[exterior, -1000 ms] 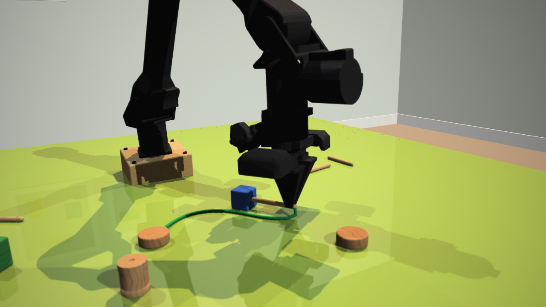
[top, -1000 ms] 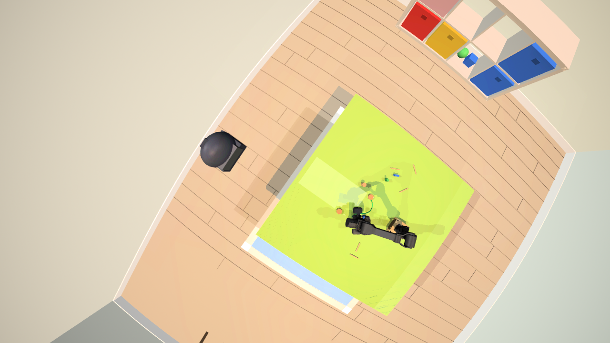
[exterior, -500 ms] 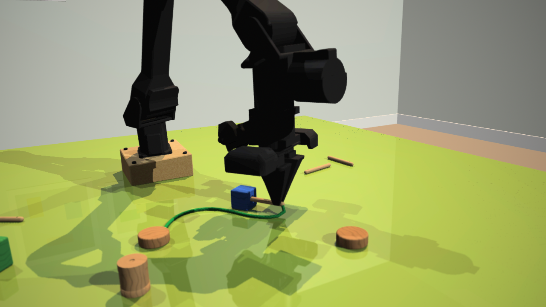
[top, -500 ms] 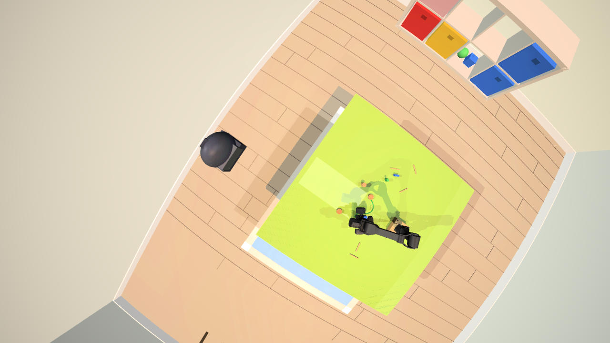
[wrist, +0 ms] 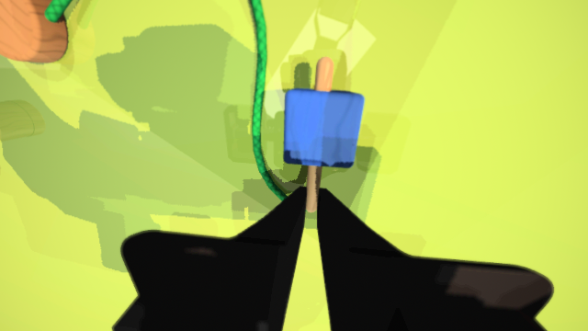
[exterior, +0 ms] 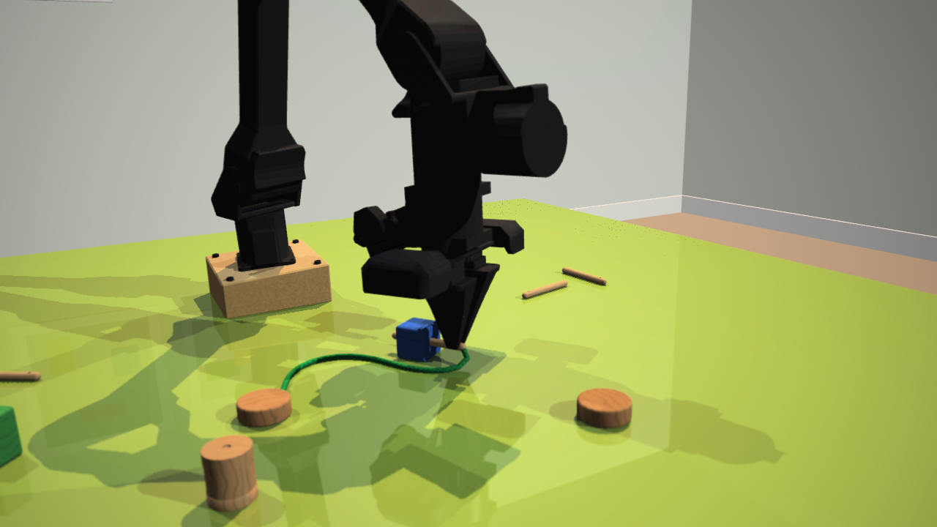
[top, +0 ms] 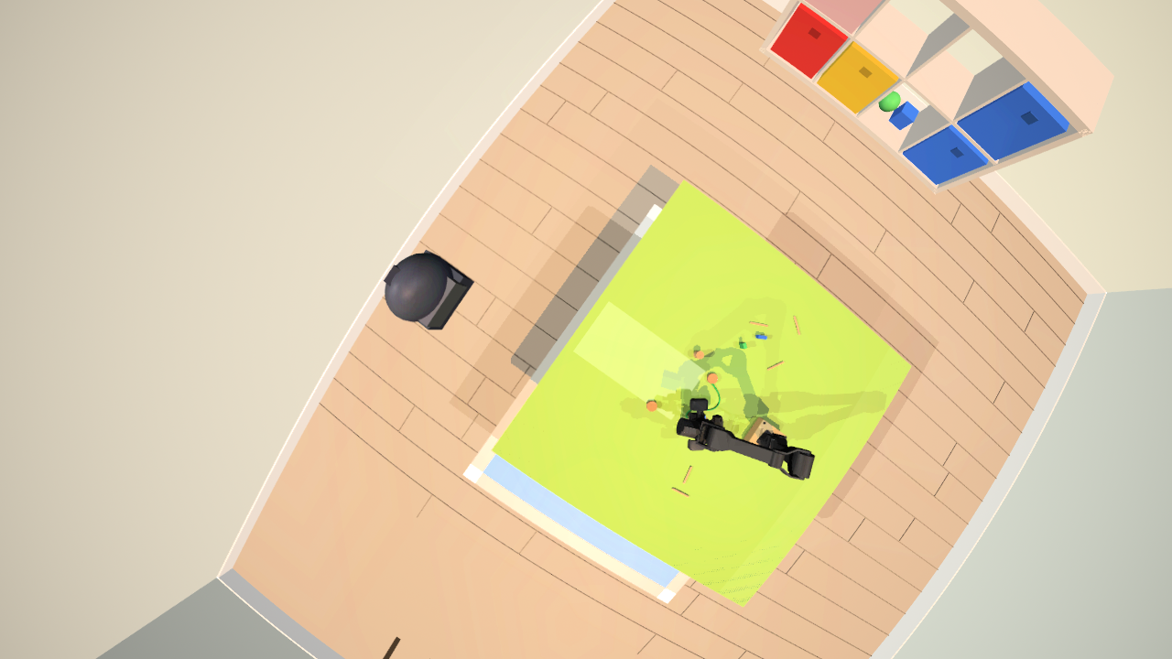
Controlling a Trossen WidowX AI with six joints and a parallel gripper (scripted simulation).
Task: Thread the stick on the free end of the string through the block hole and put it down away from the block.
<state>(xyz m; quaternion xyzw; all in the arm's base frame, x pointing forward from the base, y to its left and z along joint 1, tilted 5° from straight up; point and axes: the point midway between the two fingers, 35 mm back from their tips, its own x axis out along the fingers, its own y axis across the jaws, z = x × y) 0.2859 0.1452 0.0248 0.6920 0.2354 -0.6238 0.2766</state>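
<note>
1. The gripper (wrist: 311,199) is closed almost all the way on the rear end of the stick (wrist: 313,184), its two black fingers pinching the thin wood just above the table (exterior: 720,340).
2. In the wrist view the stick runs toward 12 o'clock from the fingertips, passes into the blue block (wrist: 323,126) and shows its rounded tip beyond the block's far face.
3. The block sits on the table just ahead of the fingertips, with only a short bare piece of stick between them.
4. The green string (wrist: 258,92) leaves the held end at about 10 o'clock, runs past the block's left side close to it, and curves up to the round button (wrist: 29,32) at the upper left corner.
5. In the exterior view the string lies in a slack curve on the table from the gripper (exterior: 453,342) to the button (exterior: 263,407).
6. Open table lies to the gripper's 3 o'clock in the wrist view; in the exterior view a second disc (exterior: 604,407) sits at about 4 o'clock, well apart.
7. Two loose sticks (exterior: 544,288) lie well behind the gripper, and a wooden cylinder (exterior: 228,471) stands near the button.
8. From the top, block and gripper sit well inside the table's edges.
</note>
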